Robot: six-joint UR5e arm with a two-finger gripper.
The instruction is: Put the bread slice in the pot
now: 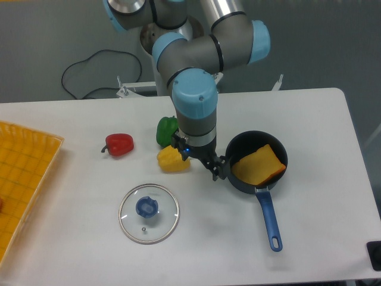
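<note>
- Where you look for the gripper [218, 171], you find it well above the table, just left of the pot's rim, pointing down and to the right from the arm's blue-capped wrist [194, 105].
- You see its dark fingers stand wide apart. Nothing shows between them.
- You see the pot [236, 180] just beside the gripper, upright on the white table [333, 149], with its blue handle [268, 219] running toward the near edge.
- You find the bread slice [258, 165] lying inside the pot, tilted, its right corner resting against the right rim.
- You see a yellow bell pepper [172, 160] on the table just left of the gripper, partly covered by the wrist.
- You see a green bell pepper [165, 131] directly behind the yellow one, touching or nearly touching it; which of the two cannot be told.
- You see a red bell pepper [119, 143] further left, apart from the other two.
- You find a round glass lid [149, 213] with a blue knob lying flat near the front of the table, well apart from the pot.
- You see a yellow mesh tray [21, 179] at the left edge of the table, cut off by the frame.
- You see a black cable [89, 71] looping on the grey floor behind the table.
</note>
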